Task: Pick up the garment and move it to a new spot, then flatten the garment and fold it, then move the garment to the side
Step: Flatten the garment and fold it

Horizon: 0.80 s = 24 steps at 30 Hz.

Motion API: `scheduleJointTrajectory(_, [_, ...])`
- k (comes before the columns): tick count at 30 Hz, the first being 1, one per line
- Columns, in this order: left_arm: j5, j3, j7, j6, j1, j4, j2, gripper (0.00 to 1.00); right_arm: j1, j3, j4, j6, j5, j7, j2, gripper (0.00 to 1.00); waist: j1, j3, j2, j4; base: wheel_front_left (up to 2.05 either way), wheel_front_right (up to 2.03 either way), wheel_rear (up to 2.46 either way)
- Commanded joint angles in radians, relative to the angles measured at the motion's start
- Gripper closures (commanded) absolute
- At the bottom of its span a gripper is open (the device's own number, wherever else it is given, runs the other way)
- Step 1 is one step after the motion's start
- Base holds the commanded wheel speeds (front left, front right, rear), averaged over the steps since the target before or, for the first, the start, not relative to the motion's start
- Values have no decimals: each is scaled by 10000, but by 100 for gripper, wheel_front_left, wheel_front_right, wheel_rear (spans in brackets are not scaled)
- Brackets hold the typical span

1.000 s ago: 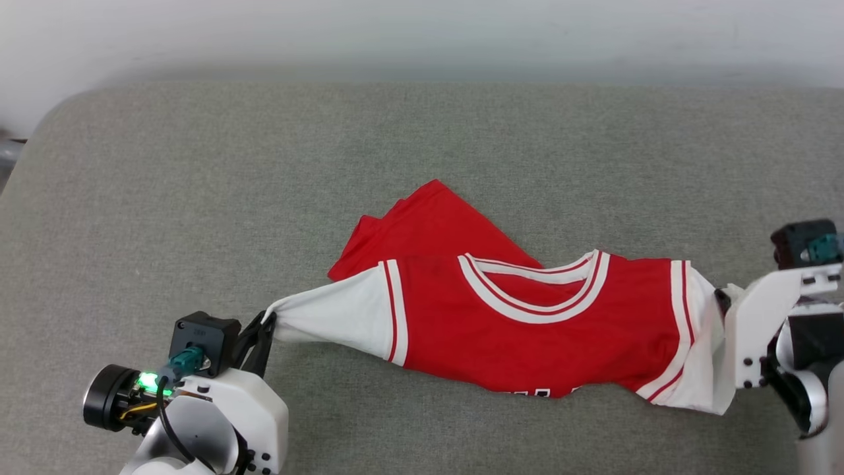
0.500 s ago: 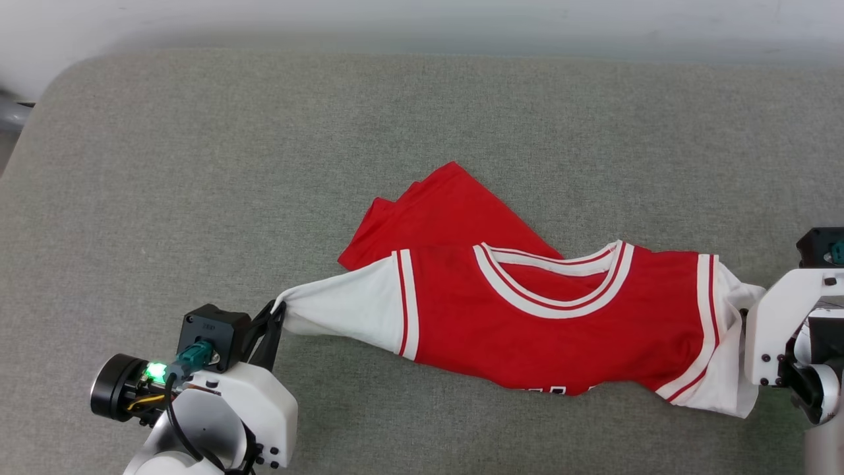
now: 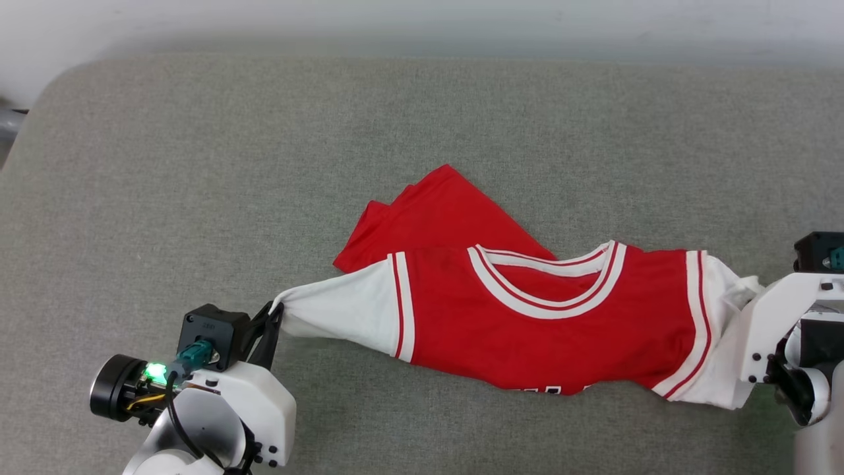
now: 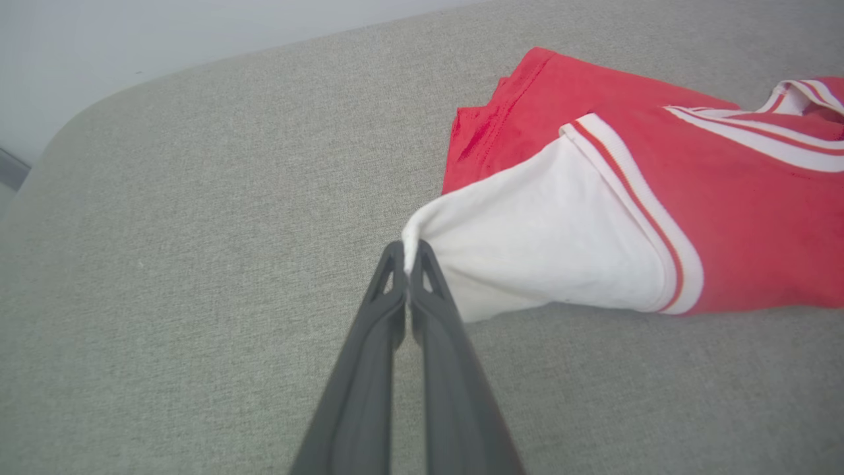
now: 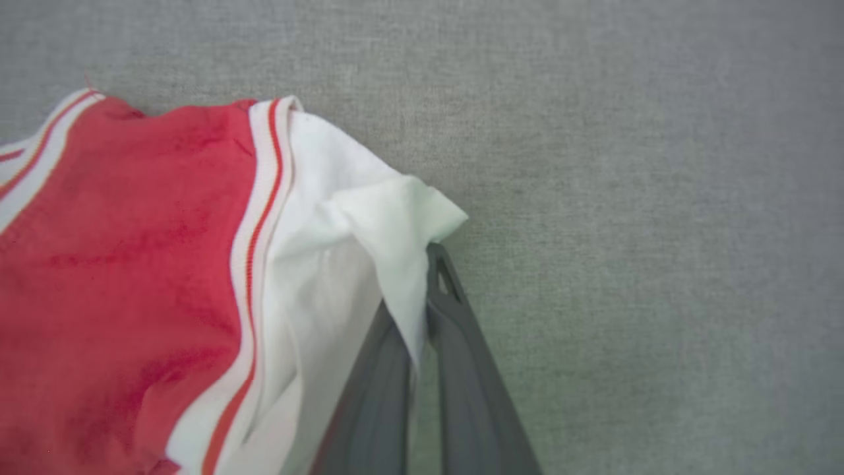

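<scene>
The garment (image 3: 541, 330), a red jersey with white sleeves and striped neck trim, lies stretched between my two arms on the grey cushion, its lower half bunched behind toward the far side. My left gripper (image 3: 275, 310) is shut on the tip of the white left-hand sleeve (image 4: 527, 251); in the left wrist view the left gripper (image 4: 409, 254) pinches that cloth edge. My right gripper (image 5: 422, 264) is shut on the other white sleeve (image 5: 369, 224), whose cloth drapes over the fingers. In the head view the right gripper's fingers are hidden.
A broad grey fabric cushion (image 3: 198, 165) spreads under everything, with a rounded corner at the far left and a pale wall behind it. A dark object (image 3: 6, 125) sits at the left edge beyond the cushion.
The right gripper has closed on the right-hand sleeve. The head camera shifted, so the whole picture moved slightly. The left gripper keeps its hold on the left sleeve.
</scene>
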Motion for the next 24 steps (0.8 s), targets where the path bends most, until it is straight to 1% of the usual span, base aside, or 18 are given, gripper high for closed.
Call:
scheduleJointTrajectory(1, [-14,33,-77,57,-68,24,56,100,-164,-8,42,-11,37,-238,-65,100,0,-167,0,-40,0,0,0])
scheduleJointTrajectory(6, [-60,192,-412,197,110,81,92,100,-248,34,-83,-12,263,-883,-252,100,0,-685,0,-155,0,0,0])
scheduleJointTrajectory(13, [1,597,-1229,374,32,71,246,100,-394,242,-324,-12,1485,-1794,-742,100,0,-1592,0,-371,0,0,0])
scheduleJointTrajectory(18, [78,1043,-1731,475,-271,-102,554,100,-690,776,-470,-14,2552,-2402,-1227,100,0,-2130,0,-510,0,0,0])
scheduleJointTrajectory(24, [133,1673,-2247,551,-886,-359,1022,100,-1442,1303,-697,-14,3819,-3017,-1708,100,0,-2415,0,-667,0,0,0])
